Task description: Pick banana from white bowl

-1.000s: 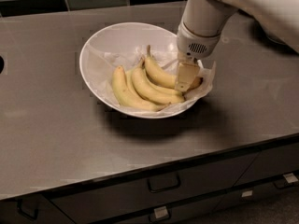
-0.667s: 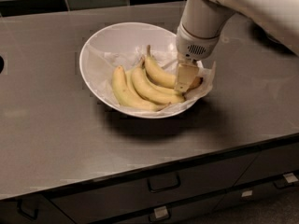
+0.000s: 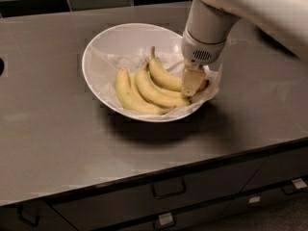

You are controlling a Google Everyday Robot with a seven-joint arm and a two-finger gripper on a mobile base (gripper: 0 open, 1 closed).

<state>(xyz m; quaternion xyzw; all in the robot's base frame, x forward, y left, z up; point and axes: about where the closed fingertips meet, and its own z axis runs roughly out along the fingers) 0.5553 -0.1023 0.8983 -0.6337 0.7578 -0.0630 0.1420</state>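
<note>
The gripper (image 3: 192,83) is in the white bowl (image 3: 103,57), at the dark end of the banana (image 3: 163,76). I cannot tell if it pinches.

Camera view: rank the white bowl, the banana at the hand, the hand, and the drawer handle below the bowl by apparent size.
1. white bowl
2. banana
3. hand, down in the bowl at the banana's right end
4. drawer handle.
</note>
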